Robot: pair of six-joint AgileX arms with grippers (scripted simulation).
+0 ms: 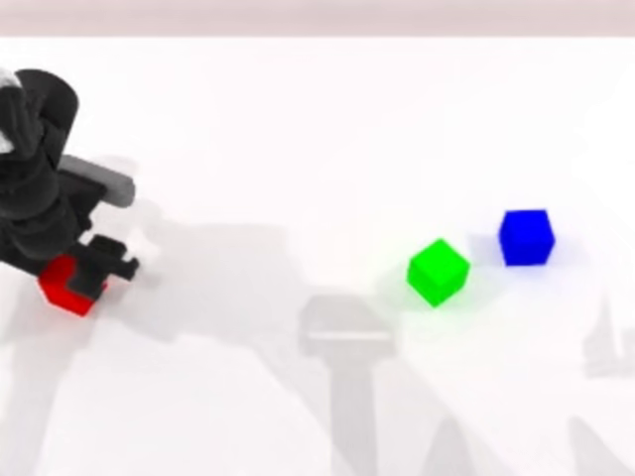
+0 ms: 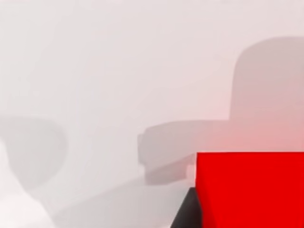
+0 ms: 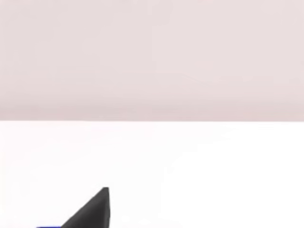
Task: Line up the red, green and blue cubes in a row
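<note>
Cubes, three in total: one red cube (image 1: 67,285), one green cube (image 1: 438,272), one blue cube (image 1: 526,237). Arms in the top view: one. Table (image 1: 317,129): one.

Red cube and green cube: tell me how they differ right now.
The red cube sits at the table's far left; the green cube lies right of centre, beside the blue cube. The left end effector is down over the red cube and hides part of it; the green cube stands free and fully in view. They look the same in size and shape, and both are turned at an angle to the table's edges.
</note>
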